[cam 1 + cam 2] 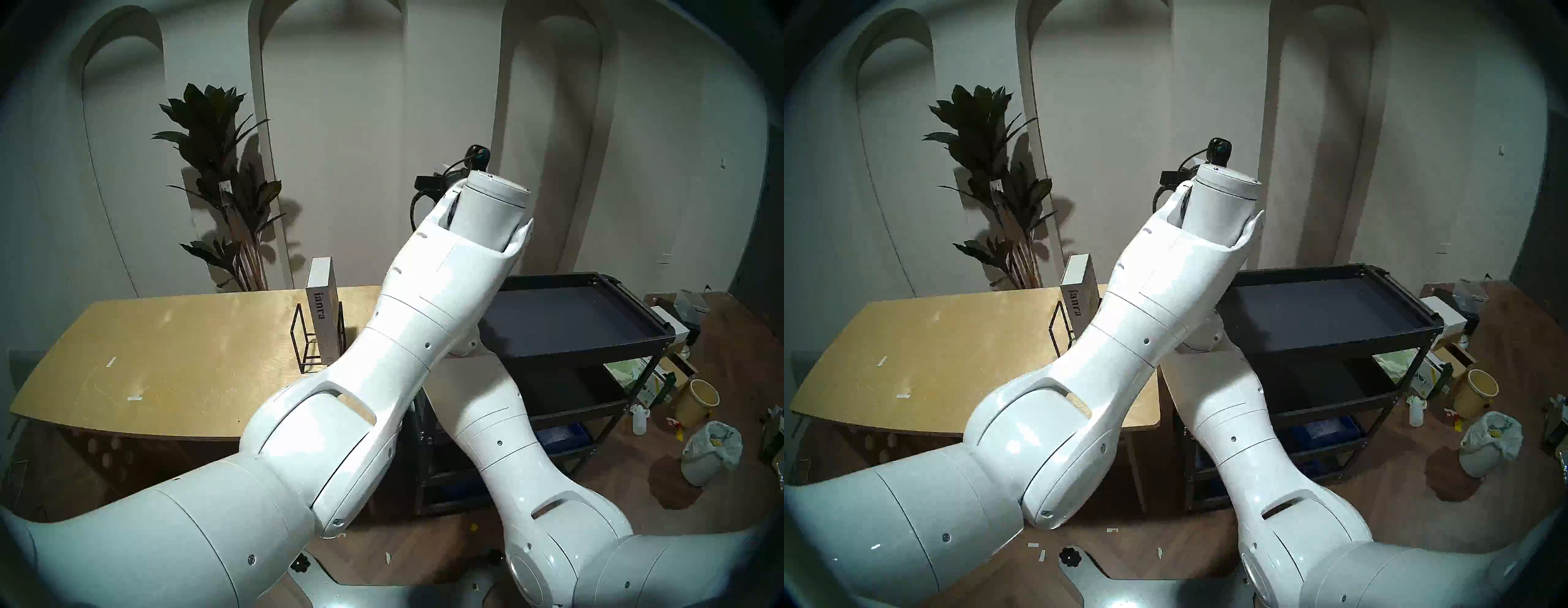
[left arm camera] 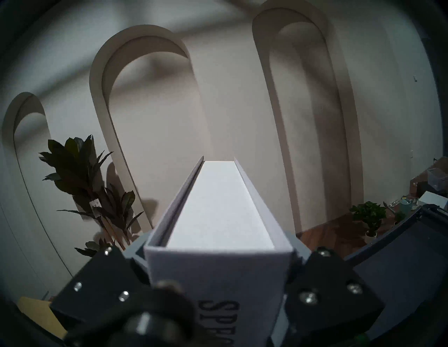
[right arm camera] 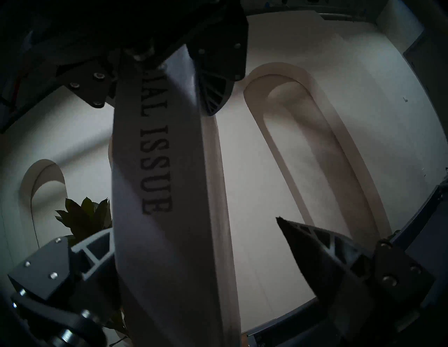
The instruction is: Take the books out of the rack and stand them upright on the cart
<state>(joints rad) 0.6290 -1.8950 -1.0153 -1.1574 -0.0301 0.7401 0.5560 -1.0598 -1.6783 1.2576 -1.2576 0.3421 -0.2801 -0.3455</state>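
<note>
Grey-white "SPECIAL ISSUE" hardback [image 2: 218,218] clamped at its spine by the left gripper [image 2: 219,264], long axis upright. Right gripper [image 3: 194,244] below, jaws spread wide around the spine, one finger touching. "ianra" book [image 1: 321,314] stands upright in the wire rack [image 1: 306,339] on the wooden table [image 1: 169,339], beside the black cart [image 1: 594,335].

Two books [image 1: 322,314] [image 2: 218,230], one rack [image 1: 303,339], one cart [image 1: 594,339]

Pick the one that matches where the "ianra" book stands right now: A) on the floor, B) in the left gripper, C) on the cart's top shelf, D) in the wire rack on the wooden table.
D: the "ianra" book stands upright inside the wire rack on the wooden table.
</note>
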